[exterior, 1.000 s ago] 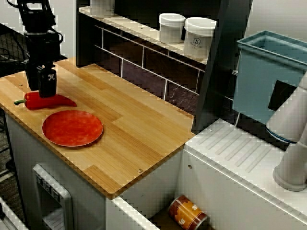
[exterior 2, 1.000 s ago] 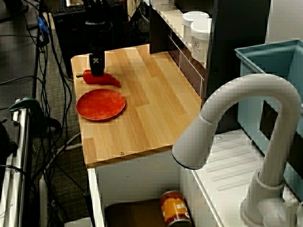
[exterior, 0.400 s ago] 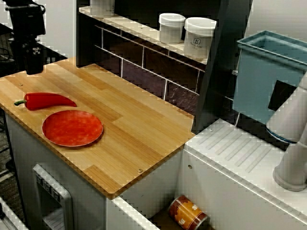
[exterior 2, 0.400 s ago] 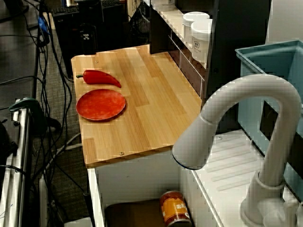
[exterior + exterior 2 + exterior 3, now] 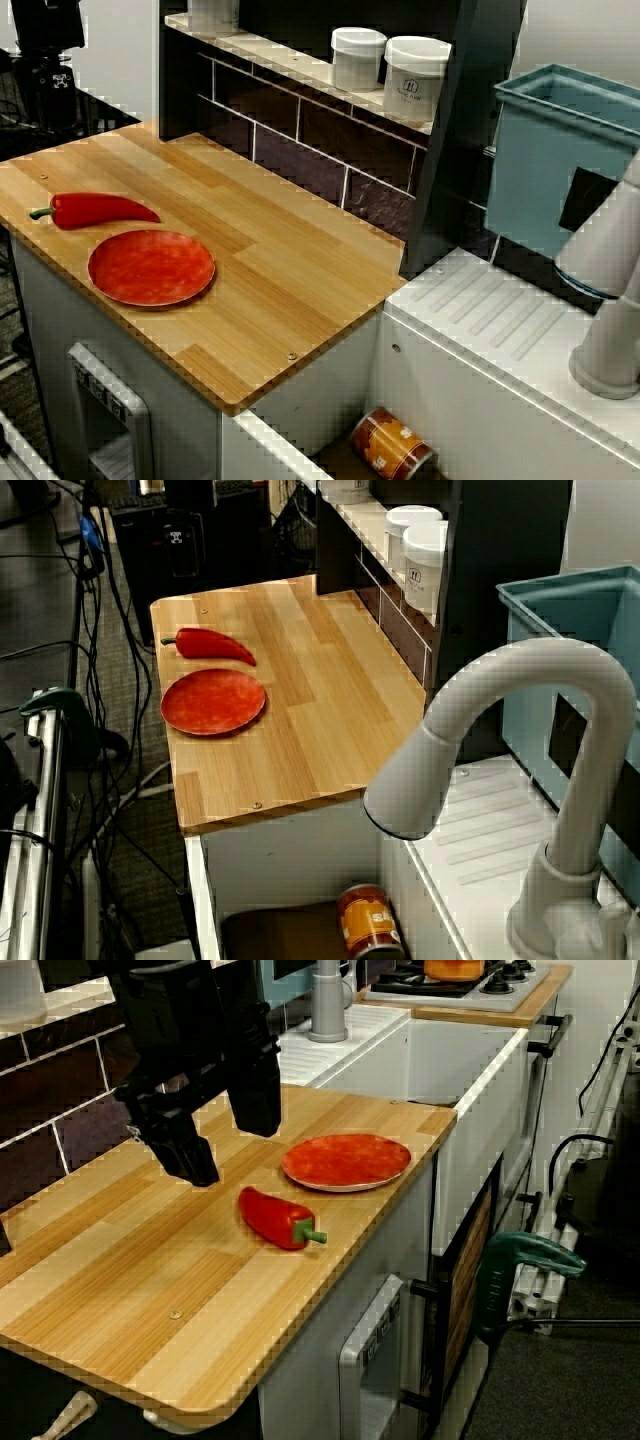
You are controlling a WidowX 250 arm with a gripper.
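**View from the counter front.** The gripper hangs above the far left corner of the wooden counter, well apart from the red pepper. The jaw state cannot be read here. The pepper lies flat just beside the red plate.

**View past the faucet.** The pepper lies between the gripper and the plate.

**View close behind the gripper.** The jaws stand spread and empty. The pepper rests on the wood near the fingers, stem toward the counter edge.
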